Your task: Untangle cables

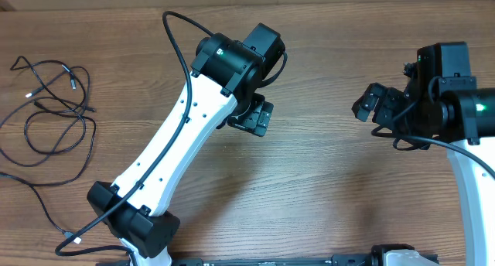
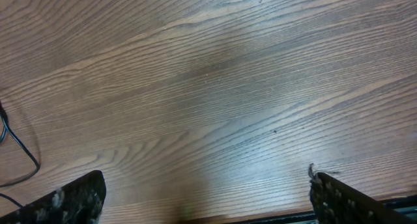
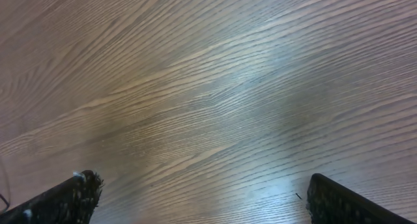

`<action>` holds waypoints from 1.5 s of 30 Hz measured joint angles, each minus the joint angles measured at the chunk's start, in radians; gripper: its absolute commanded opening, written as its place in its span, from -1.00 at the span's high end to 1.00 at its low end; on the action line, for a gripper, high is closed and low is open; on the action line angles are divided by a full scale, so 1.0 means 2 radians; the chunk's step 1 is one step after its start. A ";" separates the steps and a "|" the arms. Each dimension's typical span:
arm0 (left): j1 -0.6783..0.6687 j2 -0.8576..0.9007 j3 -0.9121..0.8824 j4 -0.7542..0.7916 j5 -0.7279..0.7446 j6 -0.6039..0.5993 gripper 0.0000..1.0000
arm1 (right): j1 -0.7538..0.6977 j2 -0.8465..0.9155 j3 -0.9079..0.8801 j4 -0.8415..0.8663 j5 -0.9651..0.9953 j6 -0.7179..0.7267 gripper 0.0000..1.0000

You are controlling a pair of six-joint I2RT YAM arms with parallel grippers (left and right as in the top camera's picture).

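Observation:
The cables are thin black cords with small plug ends, lying in loose loops at the table's far left in the overhead view. One strand runs down toward the front edge. My left gripper is open and empty over the middle of the table, far right of the cables. In the left wrist view its fingers stand wide apart over bare wood, with a bit of thin cable at the left edge. My right gripper is open and empty at the right; its fingers frame bare wood.
The wooden table fills the views. The left arm's white link crosses the table diagonally from its base at the front. The right arm's thick black wire hangs beside its wrist.

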 measured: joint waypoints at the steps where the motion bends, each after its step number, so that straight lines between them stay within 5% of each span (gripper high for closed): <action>1: 0.000 0.000 0.000 0.000 0.000 0.000 -0.99 | 0.000 0.000 0.000 0.000 0.000 0.000 -1.00; 9: 0.000 0.000 0.000 0.009 0.020 -0.006 -0.99 | 0.000 0.000 0.000 0.000 0.000 0.000 -1.00; 19: -0.001 -0.018 -0.001 0.133 0.084 -0.043 -1.00 | 0.000 0.000 0.000 0.001 0.000 0.000 -1.00; 26: -0.032 -0.101 -0.012 0.213 0.083 0.021 -0.99 | 0.000 0.000 0.000 0.001 0.000 0.000 -1.00; 35: -0.033 -0.270 -0.252 0.400 0.082 0.075 -0.99 | 0.000 0.000 0.000 0.002 0.000 0.000 -1.00; 45: 0.106 -0.426 -0.475 0.608 0.188 0.140 -0.99 | 0.000 0.000 0.000 0.002 0.000 0.000 -1.00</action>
